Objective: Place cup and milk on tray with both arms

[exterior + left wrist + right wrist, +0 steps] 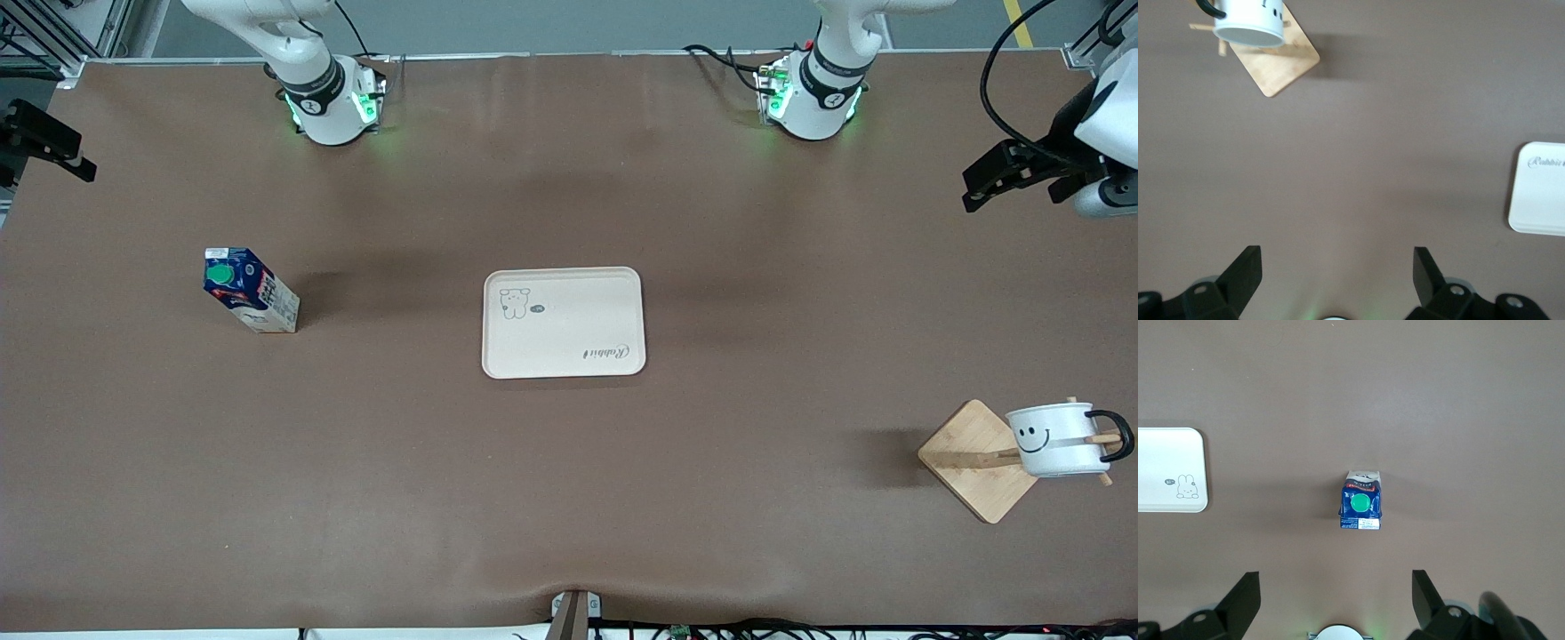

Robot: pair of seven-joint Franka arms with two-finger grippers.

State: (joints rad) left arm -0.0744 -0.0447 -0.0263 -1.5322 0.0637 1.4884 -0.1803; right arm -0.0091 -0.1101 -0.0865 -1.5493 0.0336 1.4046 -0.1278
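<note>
The cream tray (563,323) lies in the middle of the table and holds nothing; its edge shows in the left wrist view (1538,190) and the right wrist view (1168,470). The milk (249,289) stands upright on the table toward the right arm's end (1361,500). The cup (1053,440) hangs on a peg of a wooden stand toward the left arm's end (1248,20), nearer the front camera than the tray. My left gripper (978,188) (1337,257) is open and empty, high over the table's left arm's end. My right gripper (80,164) (1336,580) is open and empty, high over the right arm's end.
The stand's square wooden base (969,462) (1281,67) rests on the table under the cup. Cables (738,62) lie by the left arm's base. A small mount (573,613) sits at the table edge nearest the front camera.
</note>
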